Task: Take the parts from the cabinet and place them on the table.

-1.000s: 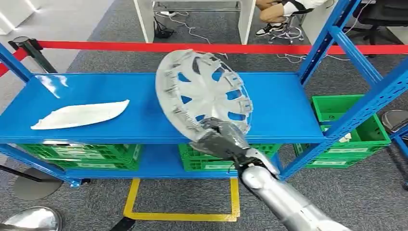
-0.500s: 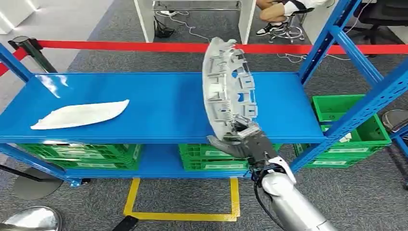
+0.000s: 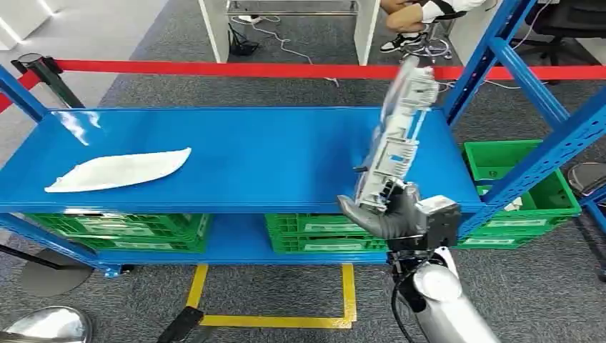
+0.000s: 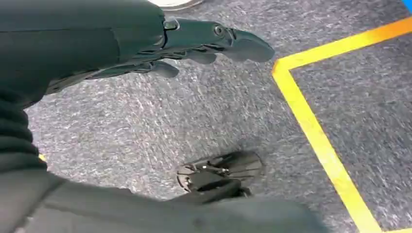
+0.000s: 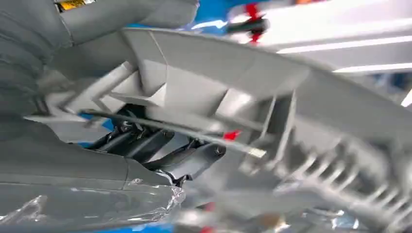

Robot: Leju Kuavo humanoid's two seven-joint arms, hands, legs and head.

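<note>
The right hand (image 3: 389, 211) grips a silver wheel cover (image 3: 395, 139) by its lower rim, at the front edge of the blue shelf (image 3: 271, 157) of the cabinet. The cover stands nearly edge-on to the head camera, tilted a little, with its ribbed back and clips showing. The right wrist view confirms the hold: dark fingers (image 5: 160, 150) are clamped behind the rim with the thumb over the outer side, so the grip is on a stiff edge rather than on the thin spokes. Holding it upright and low probably keeps the broad disc from dragging across the shelf and lets it pass the blue upright (image 3: 532, 161) on that side as it comes out.

A second part, a white curved panel (image 3: 118, 170), lies flat toward the other end of the same shelf, well apart from the cover.

The left hand (image 4: 194, 43) hangs over the grey carpet beside a yellow floor line (image 4: 316, 131), fingers loosely apart and holding nothing.
</note>
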